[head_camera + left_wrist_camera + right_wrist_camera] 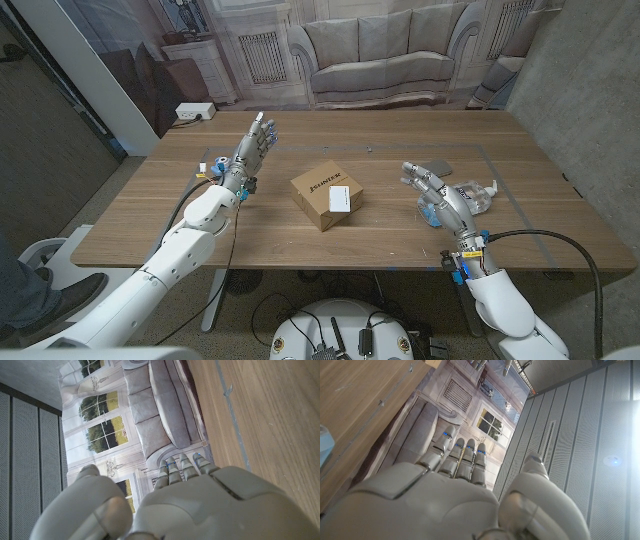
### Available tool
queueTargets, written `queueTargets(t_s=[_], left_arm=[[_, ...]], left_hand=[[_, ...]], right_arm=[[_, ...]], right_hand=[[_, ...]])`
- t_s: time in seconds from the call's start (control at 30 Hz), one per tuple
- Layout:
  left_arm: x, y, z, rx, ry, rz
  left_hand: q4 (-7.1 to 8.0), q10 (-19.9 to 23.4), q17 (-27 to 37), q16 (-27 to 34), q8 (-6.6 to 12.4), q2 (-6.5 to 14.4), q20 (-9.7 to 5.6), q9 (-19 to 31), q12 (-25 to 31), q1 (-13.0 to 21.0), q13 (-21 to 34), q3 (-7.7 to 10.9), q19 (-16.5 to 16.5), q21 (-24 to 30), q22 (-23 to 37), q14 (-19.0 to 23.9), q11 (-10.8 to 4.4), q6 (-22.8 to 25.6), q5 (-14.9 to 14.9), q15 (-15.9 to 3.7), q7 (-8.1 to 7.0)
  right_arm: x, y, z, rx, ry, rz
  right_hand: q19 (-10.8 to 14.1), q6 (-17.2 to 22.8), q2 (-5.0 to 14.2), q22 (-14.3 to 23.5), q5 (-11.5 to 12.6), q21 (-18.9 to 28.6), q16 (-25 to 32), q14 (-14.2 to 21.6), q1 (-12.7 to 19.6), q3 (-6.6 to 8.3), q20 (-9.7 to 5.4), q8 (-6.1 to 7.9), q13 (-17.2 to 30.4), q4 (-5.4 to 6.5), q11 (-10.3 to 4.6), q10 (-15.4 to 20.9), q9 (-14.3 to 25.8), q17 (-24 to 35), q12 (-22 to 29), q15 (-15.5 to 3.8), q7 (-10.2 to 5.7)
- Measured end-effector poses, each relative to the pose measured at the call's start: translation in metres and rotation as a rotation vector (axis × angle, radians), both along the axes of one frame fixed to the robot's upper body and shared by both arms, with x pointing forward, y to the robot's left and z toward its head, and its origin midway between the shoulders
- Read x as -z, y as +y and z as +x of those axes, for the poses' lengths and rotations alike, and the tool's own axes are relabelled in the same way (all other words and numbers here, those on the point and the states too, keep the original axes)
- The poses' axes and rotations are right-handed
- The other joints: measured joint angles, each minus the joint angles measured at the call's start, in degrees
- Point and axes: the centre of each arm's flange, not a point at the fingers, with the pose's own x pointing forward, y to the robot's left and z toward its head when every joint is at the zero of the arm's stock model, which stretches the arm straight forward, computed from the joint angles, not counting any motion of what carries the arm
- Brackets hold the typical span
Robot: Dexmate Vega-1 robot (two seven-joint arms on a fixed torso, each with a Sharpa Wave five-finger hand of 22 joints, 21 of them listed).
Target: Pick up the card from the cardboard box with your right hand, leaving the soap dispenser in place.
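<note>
Judging from how things lie, the task is hardly begun: nothing is held, and the card (339, 199) is seen lying on top of the cardboard box (322, 198) near the middle of the bench (400, 245). The right hand (434, 190) is raised over the bench with its fingers (412, 170) spread apart and gripping nothing; the box sits well apart from those fingertips, off toward the robot's left. A clear object, taken to be the soap dispenser (478, 195), lies just beside the right hand on its outer side, partly hidden by it, but the raised hand is not touching it. The left hand (249, 150) is likewise held open, fingers (181, 467) extended and empty, with the box apart from it on the inner side. In the right wrist view the fingers (461, 455) are shown partly bent and unloaded.

Left to be done, by this reading: the right hand is to be carried across to the box, the fingers closed on the card, and the card lifted away, while the dispenser is left undisturbed.
</note>
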Motion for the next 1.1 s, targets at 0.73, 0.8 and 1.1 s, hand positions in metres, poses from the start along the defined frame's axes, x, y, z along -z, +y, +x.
queueTargets(t_s=[0.73,0.8,1.1], left_arm=[[-0.001,-0.001,0.004,0.012,0.008,0.028],[-0.001,-0.001,0.004,0.011,0.008,0.029],[0.000,0.001,0.003,0.008,0.009,0.029]], left_hand=[[0.00,0.0,0.0,0.0,0.00,0.0,0.01,0.0,0.0,0.0,0.0,0.01,0.0,0.0,0.0,0.0,0.00,0.0,0.0,0.00,0.00],[0.00,0.0,0.0,0.0,0.00,0.0,0.01,0.0,0.0,0.0,0.0,0.01,0.0,0.0,0.0,0.0,0.00,0.0,0.0,0.00,0.00],[-0.18,0.3,0.0,0.0,0.00,0.1,0.01,0.0,0.0,0.1,0.0,-0.17,0.0,0.0,0.0,0.0,0.32,0.0,0.0,-0.01,0.00]], right_arm=[[0.001,0.010,-0.009,0.126,-0.089,-0.067],[0.001,0.010,-0.009,0.133,-0.093,-0.071],[0.001,0.014,-0.010,0.200,-0.139,-0.106]], right_hand=[[2.8,2.9,-0.53,0.0,0.0,0.0,0.2,2.6,1.3,0.00,-0.10,0.00,0.0,-0.48,-1.03,2.9,0.0,0.0,0.5,-0.27,-0.96],[2.8,3.1,-0.92,0.0,0.0,0.0,0.2,2.8,1.7,0.00,-0.10,0.00,0.0,-0.48,-1.12,3.0,0.0,0.0,0.4,-0.10,-1.08],[2.8,3.5,-0.82,0.0,0.0,-0.4,0.2,3.0,1.9,0.23,-0.10,0.37,0.0,-0.71,-1.70,3.6,0.0,0.0,0.4,-0.30,-1.57]])
